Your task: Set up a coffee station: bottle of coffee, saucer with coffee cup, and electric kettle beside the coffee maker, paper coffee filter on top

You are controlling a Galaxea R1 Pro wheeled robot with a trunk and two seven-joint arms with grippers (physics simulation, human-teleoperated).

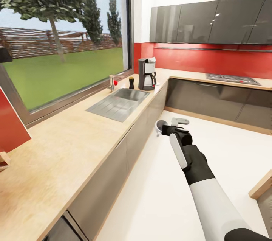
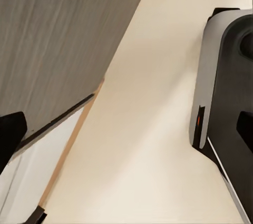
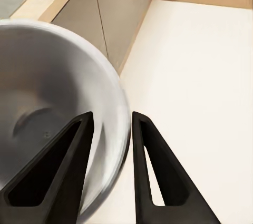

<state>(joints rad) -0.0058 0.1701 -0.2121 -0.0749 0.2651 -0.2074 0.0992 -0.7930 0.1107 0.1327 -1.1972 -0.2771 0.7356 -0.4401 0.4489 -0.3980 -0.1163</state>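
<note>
One saucer [image 3: 58,108] in right gripper [image 3: 110,124].

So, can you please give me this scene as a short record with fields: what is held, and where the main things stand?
place: kitchen, L-shaped countertop under a large window
right pincer: shut on the rim of a grey dish, one finger inside, one outside
dish type: cup or saucer, cannot tell
dish position: held over the floor, beside the cabinet fronts
coffee maker: upright on the countertop at the far corner
sink: set in the countertop, nearer than the coffee maker
small dark bottle: between sink and coffee maker
stove: on the far counter
</note>
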